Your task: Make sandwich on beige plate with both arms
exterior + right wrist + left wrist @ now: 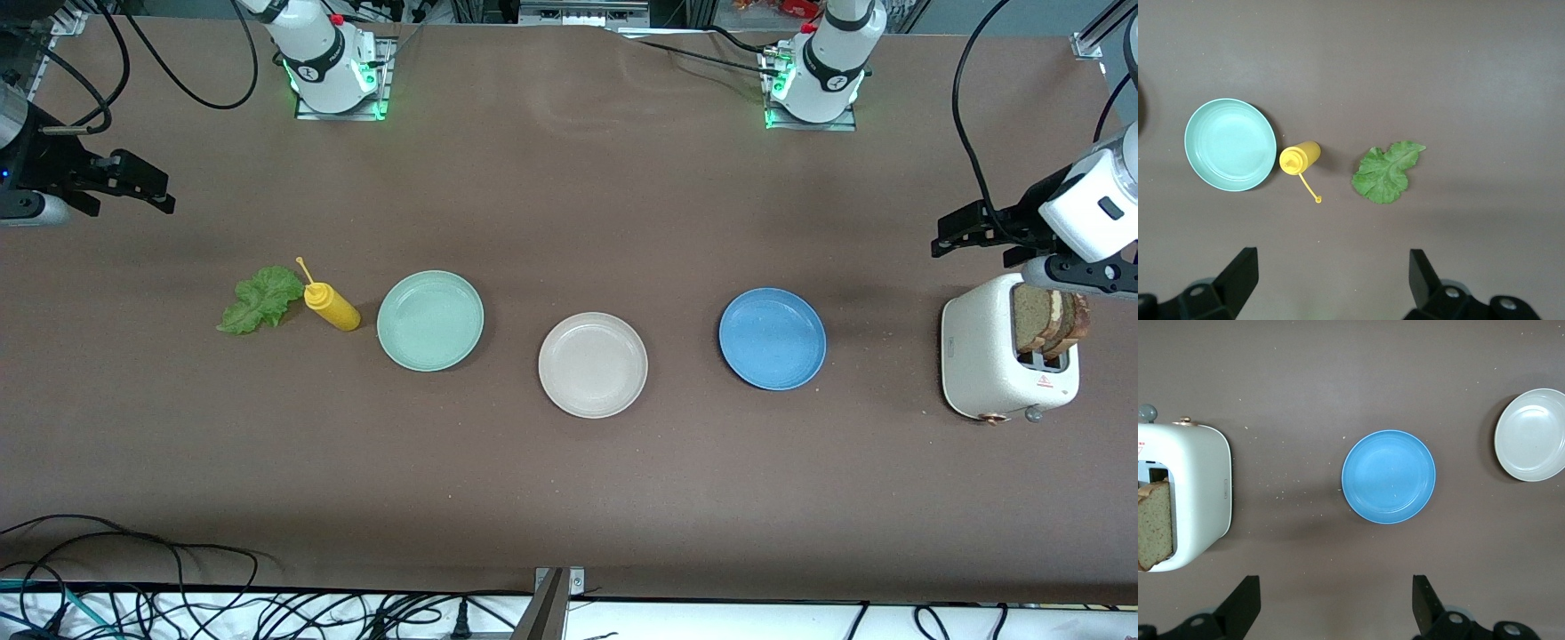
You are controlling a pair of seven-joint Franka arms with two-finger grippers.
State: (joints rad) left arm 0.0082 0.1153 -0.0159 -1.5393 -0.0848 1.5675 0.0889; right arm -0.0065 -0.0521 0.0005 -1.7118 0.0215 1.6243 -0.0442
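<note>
Table (569,498) plain dull brown. Beige plate (593,364) off-white, no pattern. Mint green plate (430,320) pale green, plain. Blue plate (772,339) solid mid blue. Lettuce leaf (262,300) bright green, ruffled, lighter veins. Squeeze bottle (332,306) yellow all over, cap and tip included. Toaster (996,364) cream-white with fine speckles, a red warning mark and a coppery knob. Bread slices (1049,322) in it brown, grainy, with darker crust. Both arms (831,62) white with black joints, green lights at bases. Left gripper (1336,608) and right gripper (1331,283) black.
</note>
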